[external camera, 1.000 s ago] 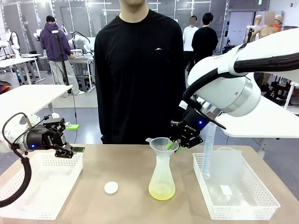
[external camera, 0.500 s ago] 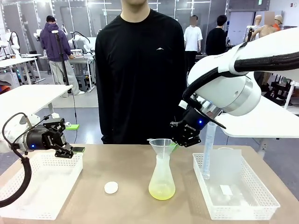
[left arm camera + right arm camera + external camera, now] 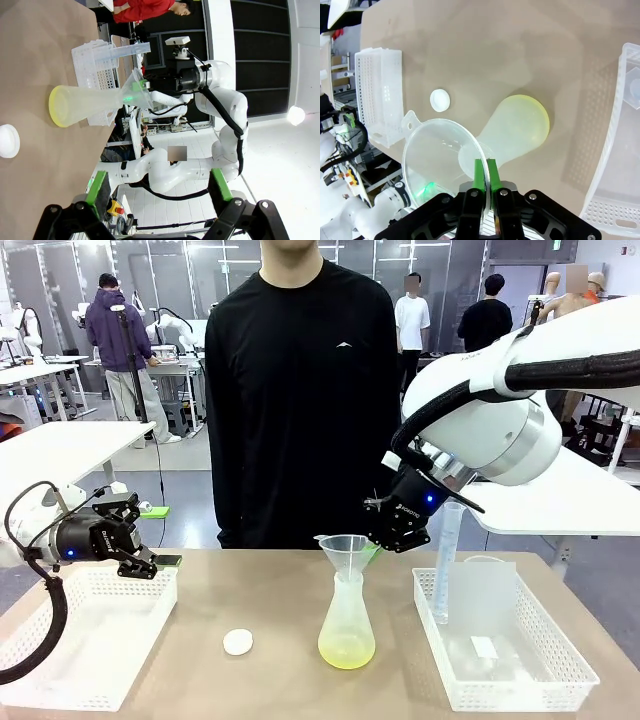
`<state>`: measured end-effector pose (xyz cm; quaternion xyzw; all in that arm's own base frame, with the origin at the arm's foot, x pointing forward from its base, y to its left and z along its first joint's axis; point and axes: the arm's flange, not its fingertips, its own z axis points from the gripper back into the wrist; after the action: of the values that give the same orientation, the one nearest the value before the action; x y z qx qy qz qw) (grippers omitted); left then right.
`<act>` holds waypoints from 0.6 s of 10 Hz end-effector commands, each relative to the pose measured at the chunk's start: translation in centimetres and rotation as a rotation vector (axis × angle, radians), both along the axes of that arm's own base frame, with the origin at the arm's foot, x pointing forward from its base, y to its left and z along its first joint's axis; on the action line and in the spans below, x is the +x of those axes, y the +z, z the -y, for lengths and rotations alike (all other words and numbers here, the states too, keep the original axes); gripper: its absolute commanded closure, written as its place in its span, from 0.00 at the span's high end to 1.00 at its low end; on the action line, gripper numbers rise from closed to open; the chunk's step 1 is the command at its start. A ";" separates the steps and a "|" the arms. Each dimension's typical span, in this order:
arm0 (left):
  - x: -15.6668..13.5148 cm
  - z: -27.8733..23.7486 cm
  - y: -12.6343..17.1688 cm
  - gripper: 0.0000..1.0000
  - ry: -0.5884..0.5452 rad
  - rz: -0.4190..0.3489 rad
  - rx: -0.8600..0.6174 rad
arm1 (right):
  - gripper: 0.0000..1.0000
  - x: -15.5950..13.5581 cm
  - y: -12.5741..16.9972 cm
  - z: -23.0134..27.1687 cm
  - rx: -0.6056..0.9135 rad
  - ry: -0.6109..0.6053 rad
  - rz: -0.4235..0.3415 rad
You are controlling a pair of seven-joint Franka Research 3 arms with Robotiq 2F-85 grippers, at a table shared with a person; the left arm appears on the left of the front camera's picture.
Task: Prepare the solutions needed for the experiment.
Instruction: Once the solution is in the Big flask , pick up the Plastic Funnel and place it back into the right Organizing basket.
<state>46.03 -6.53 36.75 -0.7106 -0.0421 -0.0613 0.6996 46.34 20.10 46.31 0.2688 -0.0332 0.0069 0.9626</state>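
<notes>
Right jaws were pinched shut on the rim of the clear plastic funnel (image 3: 345, 552), which sat in the neck of the frosted conical flask (image 3: 346, 612) mid-worktop (image 3: 260, 590). The solution (image 3: 346, 650), a shallow, translucent yellow-green layer, sat in the flask's wide base. Left jaws gaped wide above the left white mesh basket (image 3: 60, 680). A flat round disc (image 3: 238, 642) lay left of the flask.

Pale yellow-green, translucent solution (image 3: 346, 651) lies as a shallow, level layer in the bottom of the clear conical flask (image 3: 346, 602), upright mid-bench (image 3: 270, 600) before me, a funnel (image 3: 345, 549) in its neck.
</notes>
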 end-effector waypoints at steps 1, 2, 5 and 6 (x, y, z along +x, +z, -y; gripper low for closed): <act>0.0 0.0 0.3 1.00 -0.004 -0.002 0.004 | 0.00 -1.7 0.4 -0.1 -0.007 0.038 0.052; 0.0 0.0 0.3 1.00 -0.004 -0.002 0.004 | 0.00 -2.0 0.8 -0.3 -0.021 0.038 0.074; 0.0 0.0 0.3 1.00 -0.004 -0.002 0.004 | 0.00 -2.9 2.3 -0.4 -0.034 0.042 0.179; 0.0 0.0 0.3 1.00 -0.004 -0.002 0.004 | 0.00 -2.9 2.7 -0.4 -0.030 0.047 0.217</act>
<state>46.03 -6.53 36.75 -0.7106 -0.0420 -0.0613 0.6996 43.93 20.43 49.64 0.2558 -0.1038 0.0463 0.9600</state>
